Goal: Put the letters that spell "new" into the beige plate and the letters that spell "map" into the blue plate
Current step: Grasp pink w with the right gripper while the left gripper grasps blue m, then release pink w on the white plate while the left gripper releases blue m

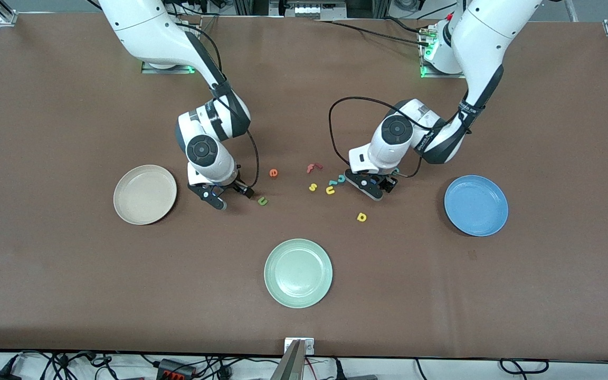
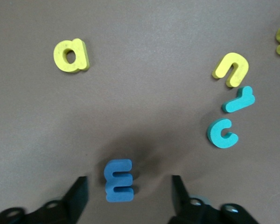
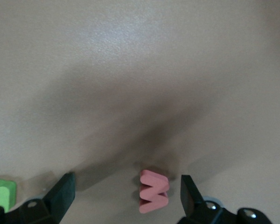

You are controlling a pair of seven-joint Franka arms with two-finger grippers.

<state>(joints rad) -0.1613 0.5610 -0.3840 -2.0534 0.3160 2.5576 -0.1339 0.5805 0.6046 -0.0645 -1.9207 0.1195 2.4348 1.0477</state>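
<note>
My left gripper (image 2: 128,193) is low over the table with its fingers open on either side of the blue m (image 2: 119,181), a gap showing on each side. The yellow a (image 2: 71,55) lies nearer the front camera. My right gripper (image 3: 126,191) is open around the pinkish-red w (image 3: 154,190), which sits closer to one finger. The green n (image 1: 263,201) lies just beside it and the orange e (image 1: 273,172) farther back. The beige plate (image 1: 144,194) is beside the right gripper (image 1: 234,199), and the blue plate (image 1: 475,205) is beside the left gripper (image 1: 383,190).
A pale green plate (image 1: 297,273) sits near the table's front edge. A red f (image 1: 313,168), yellow s (image 1: 313,187), yellow u (image 1: 330,189) and teal hooked letters (image 2: 221,133) lie between the two grippers. A teal bit (image 1: 396,170) peeks out by the left hand.
</note>
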